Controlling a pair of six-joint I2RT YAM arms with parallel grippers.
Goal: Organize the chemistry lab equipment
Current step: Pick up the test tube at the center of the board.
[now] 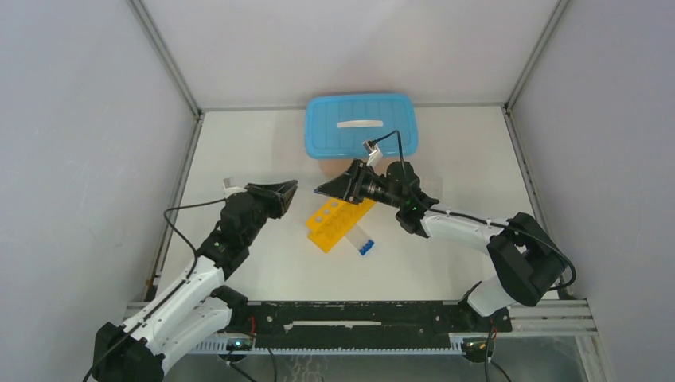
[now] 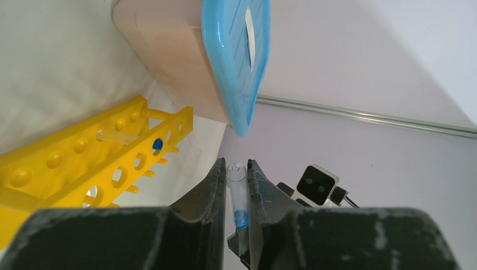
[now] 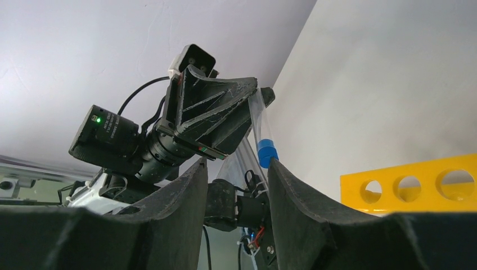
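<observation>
A robot test cell laid out as a small lab bench.
Plain pale panels [image 1: 358,48] in metal framing [image 1: 165,56] close off a white bench [image 1: 470,159] on three sides. A left arm [image 1: 187,282] and a right arm [image 1: 462,227] stand on a black rail [image 1: 358,318] at its near edge. A yellow tube rack [image 1: 334,223] lies mid-bench, and a blue-lidded box [image 1: 360,126] sits at the far edge.

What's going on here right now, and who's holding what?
The left gripper is shut on a clear blue-capped tube, held up off the table. The right gripper is open and pointed at it; the tube's cap sits just above one fingertip, not gripped. The yellow rack stands between the arms with a tube seated in one of its holes. More tubes lie beside the rack. The blue-lidded box at the back is closed.
</observation>
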